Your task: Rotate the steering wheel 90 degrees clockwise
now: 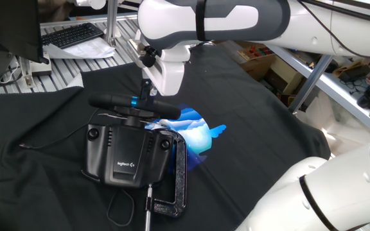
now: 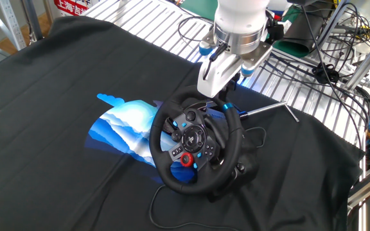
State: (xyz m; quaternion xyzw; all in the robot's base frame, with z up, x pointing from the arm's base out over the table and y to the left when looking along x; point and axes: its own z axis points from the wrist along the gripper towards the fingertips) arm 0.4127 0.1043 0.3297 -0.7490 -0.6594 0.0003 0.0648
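Note:
The steering wheel (image 1: 124, 102) shows edge-on as a black rim above its base, with the light-blue stripe (image 1: 134, 101) at its top. In the other fixed view the steering wheel (image 2: 235, 138) faces the camera, with coloured buttons on its hub. My gripper (image 1: 149, 92) comes down from above onto the top of the rim, just right of the stripe. The dark fingers (image 2: 226, 96) sit close together at the rim by the stripe (image 2: 227, 106) and look closed on it. The contact itself is dark on dark.
The black Logitech base (image 1: 128, 151) lies on black cloth, with a metal C-clamp (image 1: 178, 186) at its right side and a cable trailing from it. A blue wave-shaped patch (image 2: 124, 125) lies beside the wheel. Slatted metal table edges and cables sit behind (image 2: 288, 38).

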